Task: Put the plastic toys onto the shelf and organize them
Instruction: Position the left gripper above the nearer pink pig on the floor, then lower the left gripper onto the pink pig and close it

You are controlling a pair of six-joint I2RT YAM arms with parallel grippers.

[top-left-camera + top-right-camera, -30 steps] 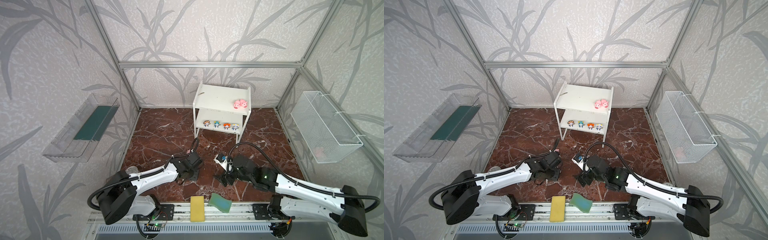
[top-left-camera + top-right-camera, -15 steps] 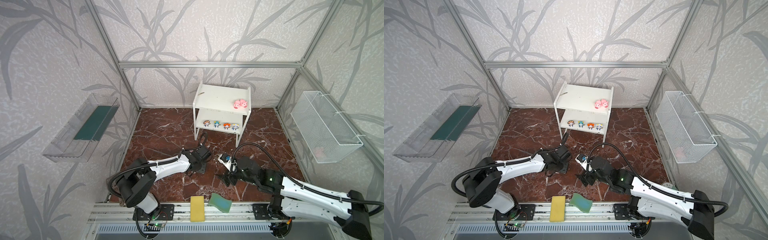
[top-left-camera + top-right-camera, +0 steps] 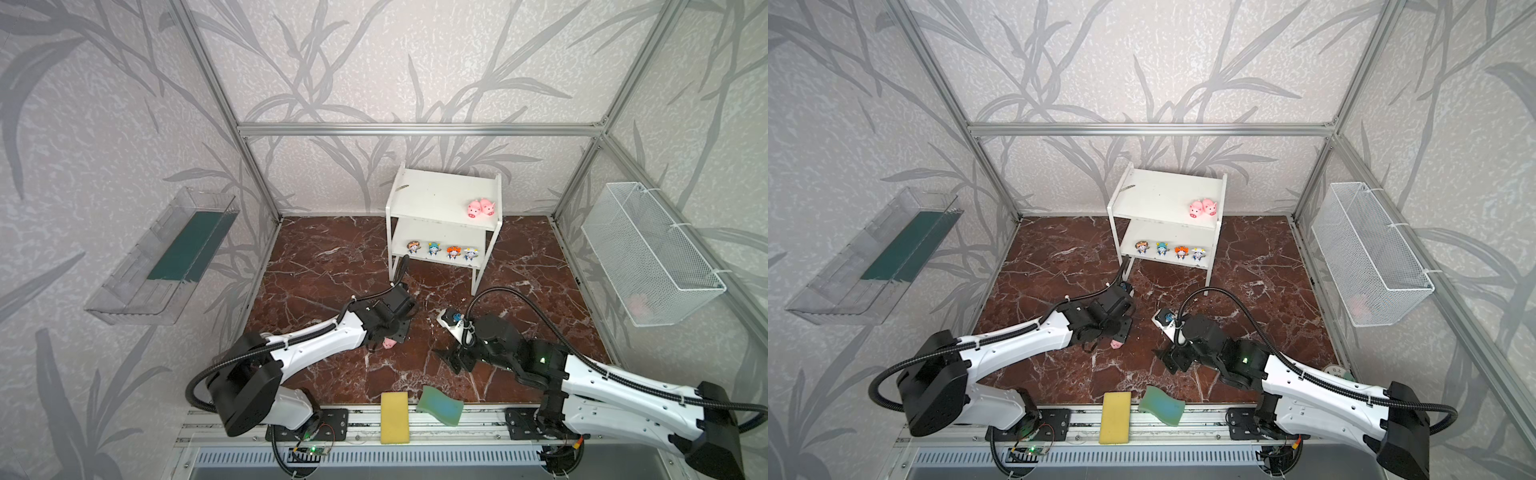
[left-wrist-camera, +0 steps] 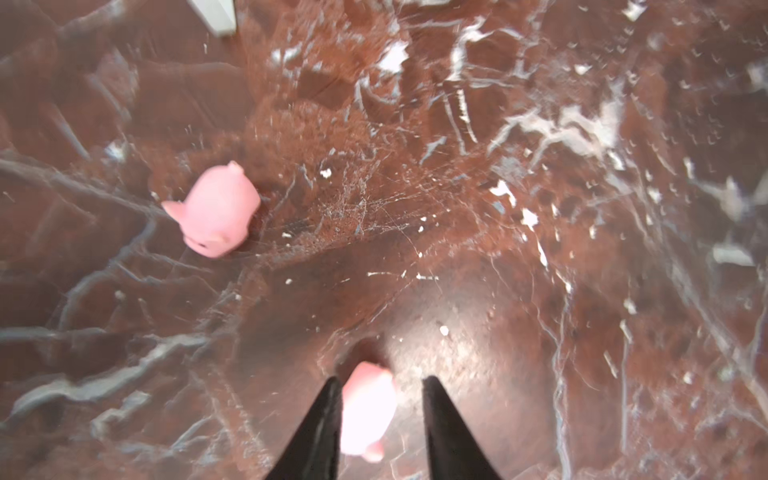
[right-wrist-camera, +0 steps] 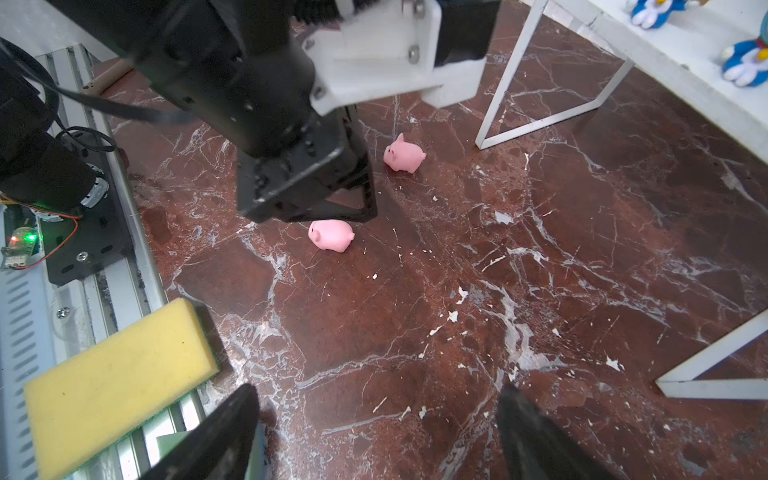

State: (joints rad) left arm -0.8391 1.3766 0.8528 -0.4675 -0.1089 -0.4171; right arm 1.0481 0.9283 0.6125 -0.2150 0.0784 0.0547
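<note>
left wrist view: the left gripper (image 4: pixel 381 379) hangs low over the counter (image 4: pixel 540 208) with its jaws parted above a pink pig (image 4: pixel 365 409). the pig is below the jaws and touches neither, so nothing is clamped.
pig under the gripper: it stands upright on the counter, as the right wrist view shows plainly.
second loose pig (image 4: pixel 216 210): it sits on the counter near the first, apart from it, toward a shelf leg. it is hidden below the left arm in both top views.
shelf (image 3: pixel 440 195): it stands at the back of the counter, about the middle.
top board: two pigs (image 3: pixel 473 209) sit side by side, touching, at its right end. the rest of the board is bare.
lower board: four figurines (image 3: pixel 453 252) stand in a row along the front edge.
right gripper (image 5: pixel 376 388): it is spread wide and empty, over bare counter near the yellow sponge (image 5: pixel 116 374).
done: six toys are on the shelf, sorted by kind.
left: both loose pigs. my guess is that the one below the jaws goes first, up beside the pair on the top board.
</note>
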